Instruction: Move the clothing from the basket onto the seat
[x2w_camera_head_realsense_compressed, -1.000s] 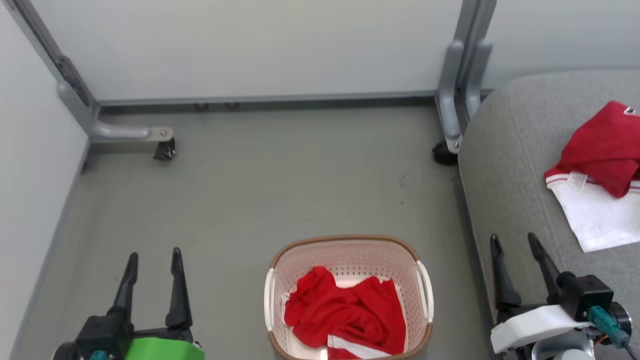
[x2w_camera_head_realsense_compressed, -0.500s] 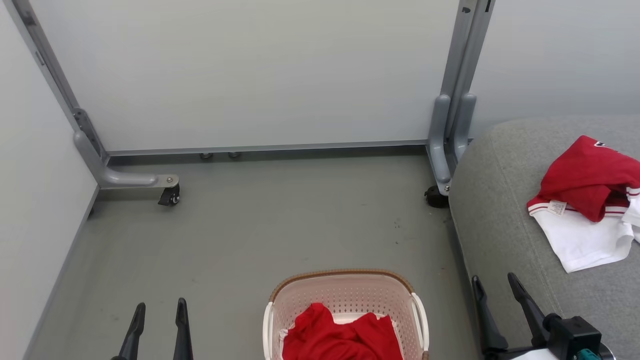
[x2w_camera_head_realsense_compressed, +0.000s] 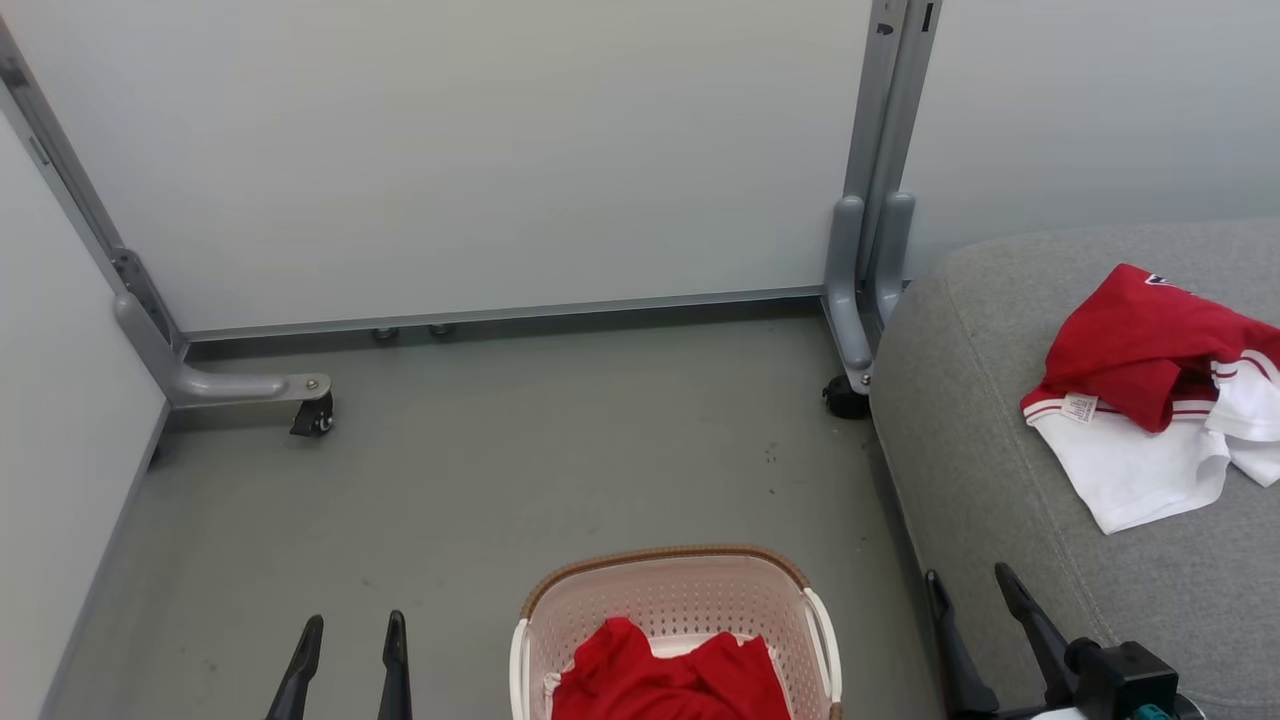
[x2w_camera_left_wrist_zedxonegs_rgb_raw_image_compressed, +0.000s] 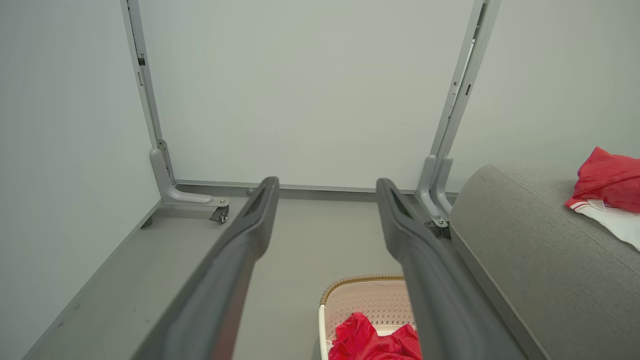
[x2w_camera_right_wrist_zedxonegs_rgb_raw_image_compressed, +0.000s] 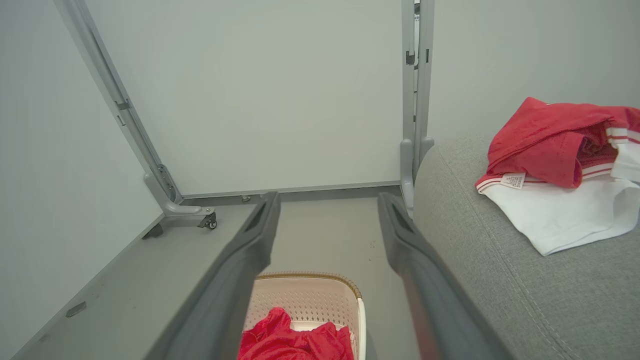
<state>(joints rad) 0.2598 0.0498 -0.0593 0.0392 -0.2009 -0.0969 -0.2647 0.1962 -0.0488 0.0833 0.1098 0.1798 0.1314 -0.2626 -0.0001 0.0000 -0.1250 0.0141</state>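
You have both pincers spread wide and holding nothing. Your left pincer hangs above the grey floor, left of the small cream-white perforated plastic basket with its brown woven-look rim. Your right pincer sits between that basket and the large grey fabric-upholstered seat cushion. One crumpled red fabric garment lies inside the basket. The other red garment with a white panel and small label rests on the seat cushion.
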